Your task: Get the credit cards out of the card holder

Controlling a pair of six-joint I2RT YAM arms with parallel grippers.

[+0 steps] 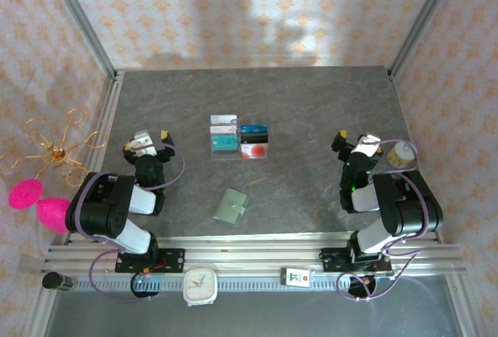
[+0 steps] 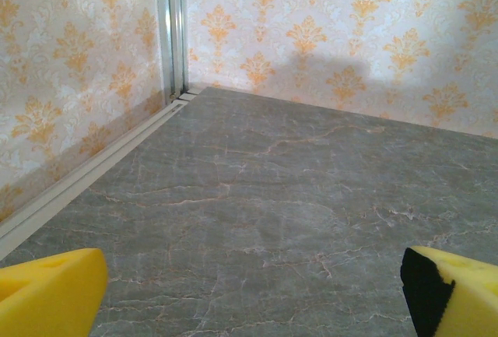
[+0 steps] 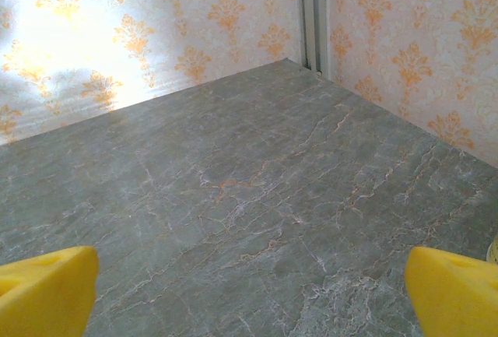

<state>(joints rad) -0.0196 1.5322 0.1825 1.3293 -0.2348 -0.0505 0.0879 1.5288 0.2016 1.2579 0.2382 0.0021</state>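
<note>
The card holder (image 1: 232, 205), a small sage-green wallet, lies shut on the grey table near the front, between the two arms. The credit cards are in plain view. My left gripper (image 1: 148, 139) hovers to the wallet's upper left, open, with nothing between its yellow fingers (image 2: 50, 292). In the left wrist view the gripper (image 2: 253, 298) looks onto bare table. My right gripper (image 1: 359, 141) stands far right of the wallet, also open and empty. The right wrist view has its gripper (image 3: 253, 294) over bare table, yellow fingers (image 3: 455, 294) wide apart.
A white card (image 1: 223, 124), a teal card (image 1: 224, 143), a dark-blue card (image 1: 254, 130) and a red-and-white card (image 1: 254, 149) lie in a block behind the wallet. A round white clock (image 1: 200, 286) sits on the front rail. Patterned walls (image 2: 311, 26) close the table in.
</note>
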